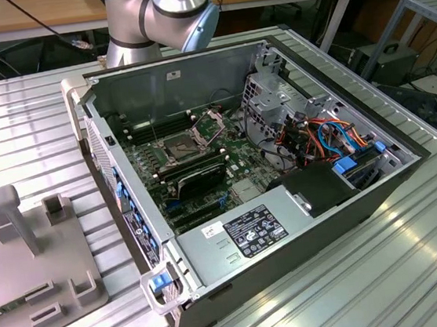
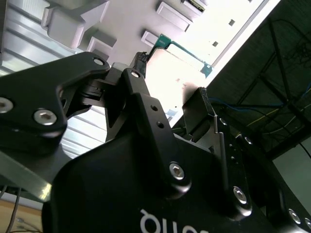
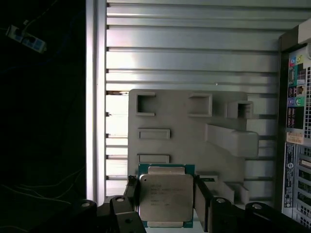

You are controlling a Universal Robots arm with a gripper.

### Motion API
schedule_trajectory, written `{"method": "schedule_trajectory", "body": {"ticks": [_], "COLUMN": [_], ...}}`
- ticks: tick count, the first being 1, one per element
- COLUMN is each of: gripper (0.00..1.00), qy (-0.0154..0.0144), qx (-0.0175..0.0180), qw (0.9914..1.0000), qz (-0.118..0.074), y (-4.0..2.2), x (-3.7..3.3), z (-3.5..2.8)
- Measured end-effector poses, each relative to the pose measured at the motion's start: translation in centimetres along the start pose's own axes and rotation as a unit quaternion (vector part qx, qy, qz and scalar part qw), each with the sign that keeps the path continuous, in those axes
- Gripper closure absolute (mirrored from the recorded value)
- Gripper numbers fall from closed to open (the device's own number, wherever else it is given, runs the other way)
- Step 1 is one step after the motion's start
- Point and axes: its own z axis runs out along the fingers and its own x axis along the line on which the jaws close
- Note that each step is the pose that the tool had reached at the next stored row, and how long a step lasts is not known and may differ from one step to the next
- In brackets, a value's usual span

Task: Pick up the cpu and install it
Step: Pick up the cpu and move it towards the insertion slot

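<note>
Ribbed aluminium table [image 1: 389, 270] carries an open computer case [image 1: 290, 234] in the middle and a grey fixture plate [image 1: 51, 257] at the exterior view's left, with workbenches far behind. Inside the case the dark socket [image 1: 181, 146] sits with its metal frame swung up. In the first wrist view the gripper [image 3: 165, 187] hangs above the fixture plate, its fingers [image 3: 132, 191] drawn narrow against opposite edges of the cpu [image 3: 164, 196], holding it silver top towards the camera. In the second wrist view its green edge sits at the fingertips [image 2: 140, 58].
</note>
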Motion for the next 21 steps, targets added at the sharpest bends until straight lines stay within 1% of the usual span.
{"method": "schedule_trajectory", "body": {"ticks": [9, 15, 17, 21], "gripper": [0.45, 0.45, 0.45, 0.45], "qy": [0.0, 0.0, 0.0, 0.0], "qx": [0.0, 0.0, -0.0001, 0.0], "qw": [1.0, 1.0, 1.0, 1.0], "qz": [0.0, 0.0, 0.0, 0.0], "y": [-0.01, -0.02, -0.02, -0.02], "x": [-0.76, -1.4, -1.77, -1.84], "z": [0.01, 0.01, 0.02, 0.02]}}
